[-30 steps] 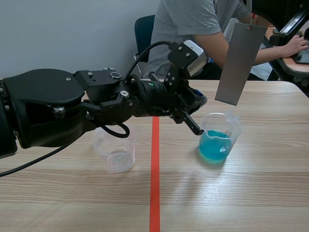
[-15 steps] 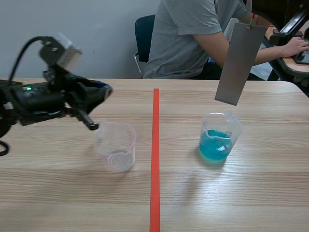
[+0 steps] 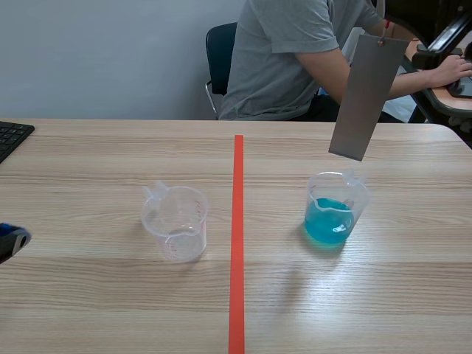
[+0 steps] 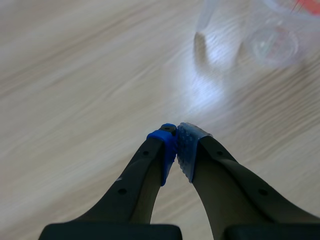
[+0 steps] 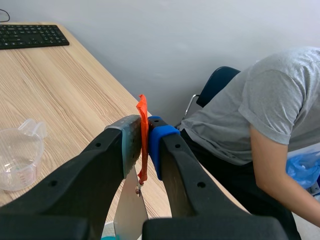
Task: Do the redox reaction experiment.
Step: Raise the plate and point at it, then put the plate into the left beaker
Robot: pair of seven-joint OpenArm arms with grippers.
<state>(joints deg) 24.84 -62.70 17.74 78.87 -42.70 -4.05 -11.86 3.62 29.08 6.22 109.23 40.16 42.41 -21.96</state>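
The right gripper [image 5: 145,145] pinches an orange strip [image 5: 142,115] between its pads. A grey metal plate [image 3: 366,96] hangs from the strip, its lower edge above the rim of the cup of blue liquid [image 3: 335,214] and apart from it. The left gripper [image 4: 175,145] has its pads pressed together on nothing. It sits low over the table [image 3: 110,310] at the robot's left side, well apart from the empty clear cup [image 3: 175,221]. A red tape line [image 3: 237,243] runs between the two cups, which stand well apart. A keyboard [image 3: 11,136] lies at the far left corner. A person [image 3: 295,51] sits across the table.

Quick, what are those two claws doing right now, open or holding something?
Left gripper: closed, holding nothing.
Right gripper: closed on the orange tag of the hanging grey metal plate.
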